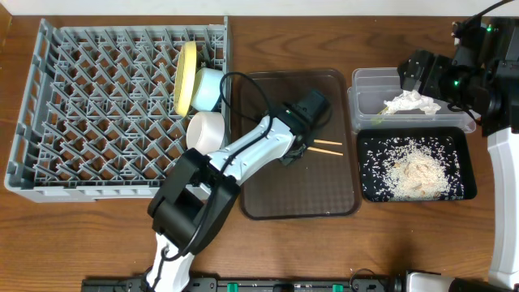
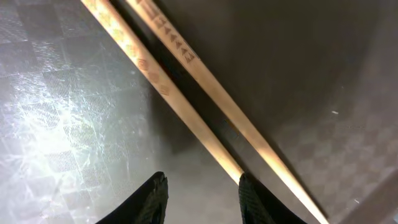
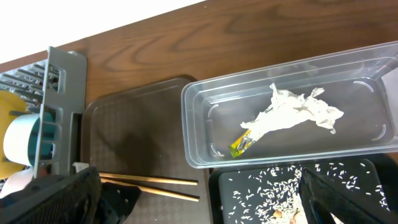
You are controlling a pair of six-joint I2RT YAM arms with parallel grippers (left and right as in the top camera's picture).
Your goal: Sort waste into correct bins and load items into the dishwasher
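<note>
A pair of wooden chopsticks (image 1: 328, 147) lies on the dark brown serving tray (image 1: 324, 195). My left gripper (image 1: 298, 152) is down on their left end. In the left wrist view the chopsticks (image 2: 186, 112) run diagonally. The nearer one ends at my right fingertip (image 2: 249, 193), and apart from its end only tray surface shows between the parted jaws of the left gripper (image 2: 202, 193). The grey dishwasher rack (image 1: 97, 105) holds a yellow plate (image 1: 187, 77), a light blue bowl (image 1: 208, 89) and a white bowl (image 1: 206, 130). My right gripper (image 1: 422, 73) hangs wide open and empty over the clear bin (image 1: 369, 81).
The clear bin (image 3: 199, 124) holds a crumpled white napkin (image 3: 292, 109) and a green-yellow wrapper (image 3: 242, 144). The black tray bin (image 1: 466, 191) in front of it is strewn with rice scraps (image 1: 413, 170). The left arm stretches from the table's front edge across the brown tray.
</note>
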